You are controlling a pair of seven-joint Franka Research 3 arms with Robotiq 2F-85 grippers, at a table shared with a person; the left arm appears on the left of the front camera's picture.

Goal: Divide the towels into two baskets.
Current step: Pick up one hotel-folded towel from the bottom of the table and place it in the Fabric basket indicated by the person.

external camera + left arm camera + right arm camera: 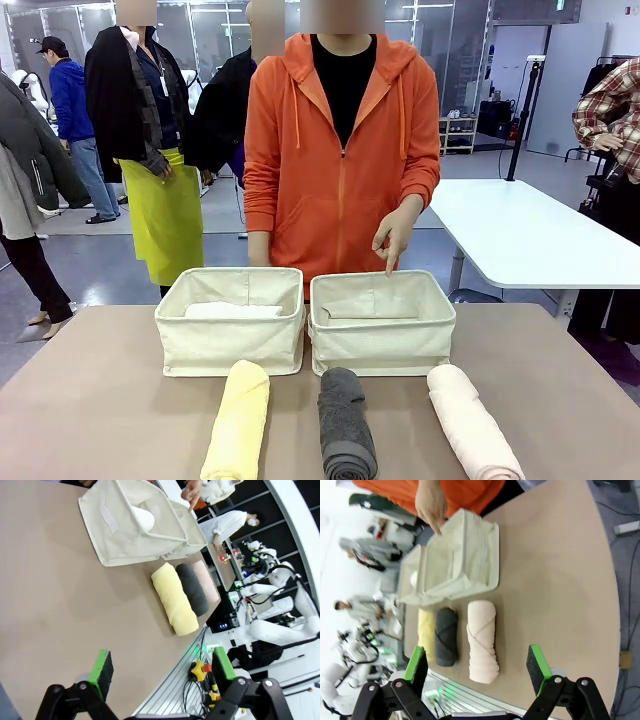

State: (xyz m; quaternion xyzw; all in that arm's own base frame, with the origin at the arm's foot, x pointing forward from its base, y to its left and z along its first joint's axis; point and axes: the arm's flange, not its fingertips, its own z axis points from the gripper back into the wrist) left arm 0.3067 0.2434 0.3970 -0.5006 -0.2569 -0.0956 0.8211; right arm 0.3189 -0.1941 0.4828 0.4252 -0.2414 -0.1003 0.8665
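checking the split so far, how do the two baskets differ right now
The left basket holds the white towel lying inside; the right basket shows no towel in it. The person's hand points a finger down at the right basket's far rim, while no hand is over the left basket. Both are matching cream canvas bins, upright and side by side.
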